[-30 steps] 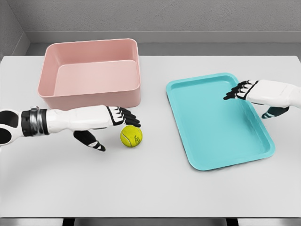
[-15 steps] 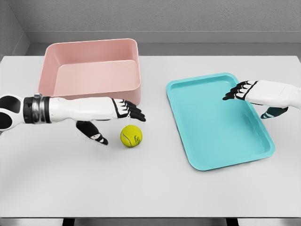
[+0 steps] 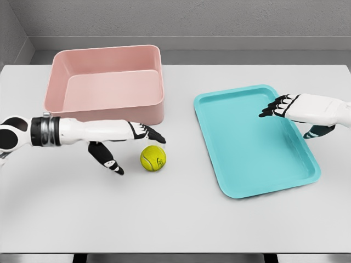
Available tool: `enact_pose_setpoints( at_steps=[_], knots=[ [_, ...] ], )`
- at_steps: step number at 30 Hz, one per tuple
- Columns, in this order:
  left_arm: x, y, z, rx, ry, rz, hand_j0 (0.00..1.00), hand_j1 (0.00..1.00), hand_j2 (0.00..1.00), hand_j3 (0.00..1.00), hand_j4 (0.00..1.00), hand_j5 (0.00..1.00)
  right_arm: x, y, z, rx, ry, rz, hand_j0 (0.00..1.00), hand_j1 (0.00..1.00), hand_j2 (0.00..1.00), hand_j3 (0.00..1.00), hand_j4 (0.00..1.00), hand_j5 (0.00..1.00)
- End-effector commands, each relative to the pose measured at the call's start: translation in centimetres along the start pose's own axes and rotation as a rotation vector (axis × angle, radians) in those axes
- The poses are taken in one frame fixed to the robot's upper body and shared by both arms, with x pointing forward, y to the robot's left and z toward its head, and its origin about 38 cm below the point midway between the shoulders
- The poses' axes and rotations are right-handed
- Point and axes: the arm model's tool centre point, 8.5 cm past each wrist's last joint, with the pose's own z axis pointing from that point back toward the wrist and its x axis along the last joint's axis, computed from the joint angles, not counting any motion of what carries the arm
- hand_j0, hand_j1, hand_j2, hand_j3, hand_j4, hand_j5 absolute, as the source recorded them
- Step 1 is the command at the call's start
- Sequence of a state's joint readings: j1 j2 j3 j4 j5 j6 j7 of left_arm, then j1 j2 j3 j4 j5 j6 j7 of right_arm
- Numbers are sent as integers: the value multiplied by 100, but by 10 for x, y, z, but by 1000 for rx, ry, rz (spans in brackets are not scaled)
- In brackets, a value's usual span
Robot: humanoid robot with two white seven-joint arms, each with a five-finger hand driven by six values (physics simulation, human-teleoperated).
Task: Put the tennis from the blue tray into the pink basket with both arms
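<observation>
Head view: left hand (image 3: 129, 141) dropped back toward tennis ball (image 3: 153, 158) after brief lift, fingers spread, holding nothing. Ball on desk (image 3: 175, 219) between pink basket (image 3: 105, 82) and blue tray (image 3: 255, 139). Regrasp pending. Right hand (image 3: 290, 109) open over tray.

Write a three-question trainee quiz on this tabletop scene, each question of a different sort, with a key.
1. True or false: the yellow-green tennis ball lies inside the turquoise rectangular plastic tray.
2. Multiple choice: the left robot hand is
A. closed around the ball
B. open, beside the ball
C. inside the pink rectangular plastic basket
3. Fill in: the right robot hand hovers over the far right part of the ______.

Key
1. False; it sits on the white table, in front of the basket.
2. B
3. tray
</observation>
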State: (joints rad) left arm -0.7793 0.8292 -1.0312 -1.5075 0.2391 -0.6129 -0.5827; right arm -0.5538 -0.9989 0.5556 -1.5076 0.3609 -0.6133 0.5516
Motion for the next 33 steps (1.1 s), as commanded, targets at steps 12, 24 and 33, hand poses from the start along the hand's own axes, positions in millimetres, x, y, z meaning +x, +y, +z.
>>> enact_pose_setpoints(
  at_steps=[12,24,33],
  knots=[
    [-18,3,-31,-30,9,-3,100,100,100,100,100,100,-1,-1,2,-3,4,-4,100,100,100,100,100,100],
    [-18,-10,-43,-89,3,-13,100,100,100,100,100,100,-3,-1,5,-2,8,-8,100,100,100,100,100,100],
    [-25,-11,-40,-92,32,-14,100,100,100,100,100,100,-5,0,6,2,16,-12,100,100,100,100,100,100]
  ],
)
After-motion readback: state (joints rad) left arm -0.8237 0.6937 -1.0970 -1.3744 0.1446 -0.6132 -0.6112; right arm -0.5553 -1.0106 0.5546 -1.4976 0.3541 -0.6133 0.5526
